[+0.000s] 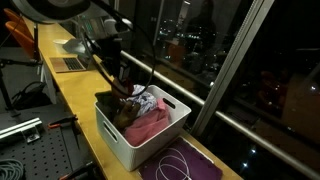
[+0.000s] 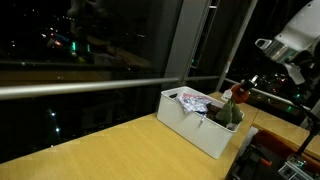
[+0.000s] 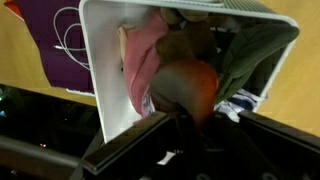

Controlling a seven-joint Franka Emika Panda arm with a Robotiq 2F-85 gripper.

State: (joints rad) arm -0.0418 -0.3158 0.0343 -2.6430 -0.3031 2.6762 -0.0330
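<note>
The rust-red cloth (image 3: pixel 185 88) is held up over one end of the white bin (image 3: pixel 97 70). Your gripper (image 3: pixel 185 118) has its jaws drawn narrow, pinching that cloth. A pink cloth (image 3: pixel 145 55) lies just beside it, and a dark green one (image 3: pixel 250 55) on its other side. The bin stands on the wooden counter (image 2: pixel 110 140) by its window edge, next to a purple mat (image 1: pixel 200 168).

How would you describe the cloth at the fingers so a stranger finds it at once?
On the wooden table by the window stands a white bin of clothes. At its end away from the purple mat, at the fingers, hangs a cloth. It alone is reddish-brown; beside it lie a pink cloth and a dark green cloth.
</note>
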